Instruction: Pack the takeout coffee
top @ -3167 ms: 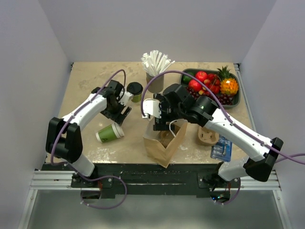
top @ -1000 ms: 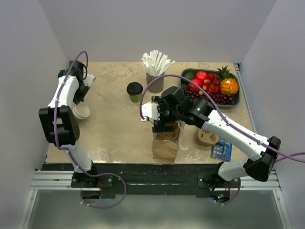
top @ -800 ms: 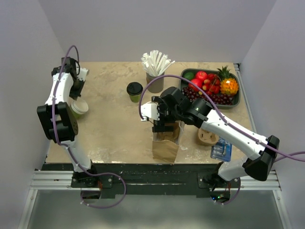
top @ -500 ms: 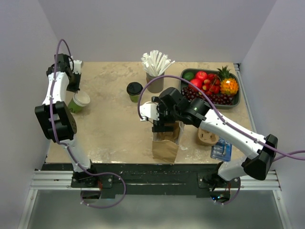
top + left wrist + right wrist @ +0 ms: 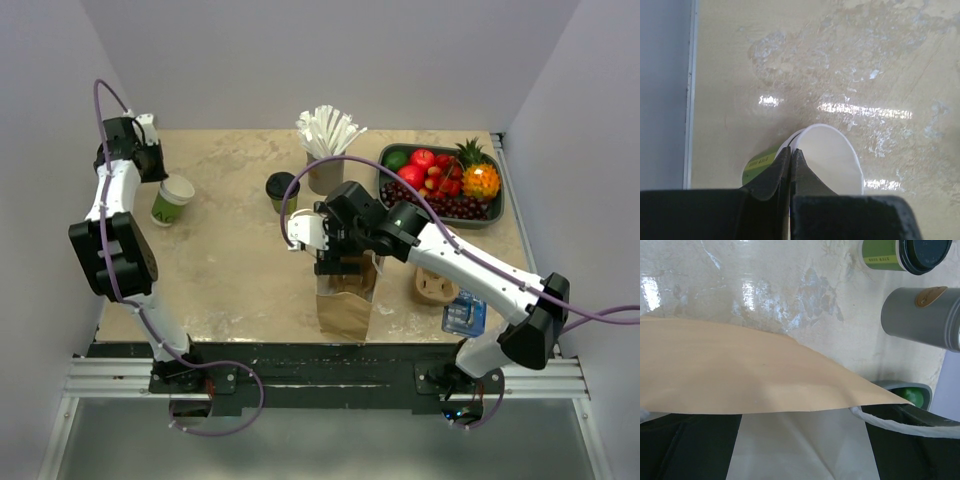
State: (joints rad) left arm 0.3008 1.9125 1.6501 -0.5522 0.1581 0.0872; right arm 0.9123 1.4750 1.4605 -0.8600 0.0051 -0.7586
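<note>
The bag (image 5: 345, 295) now stands upright, right gripper (image 5: 337, 263) spread at its mouth. The coffee (image 5: 283, 190) sits unmoved behind it on the tabletop (image 5: 230, 270), unpacked. The left gripper (image 5: 791, 151), pinching a lidless cup (image 5: 832, 160) by its rim, has carried it far left, clearing the approach.

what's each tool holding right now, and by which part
The left tool pinches the lidless green cup by its rim, one finger inside, one outside. The right tool stands open at the mouth of the paper bag, gripping nothing visible.

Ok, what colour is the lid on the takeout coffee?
Black lid, clearest in the right wrist view.
</note>
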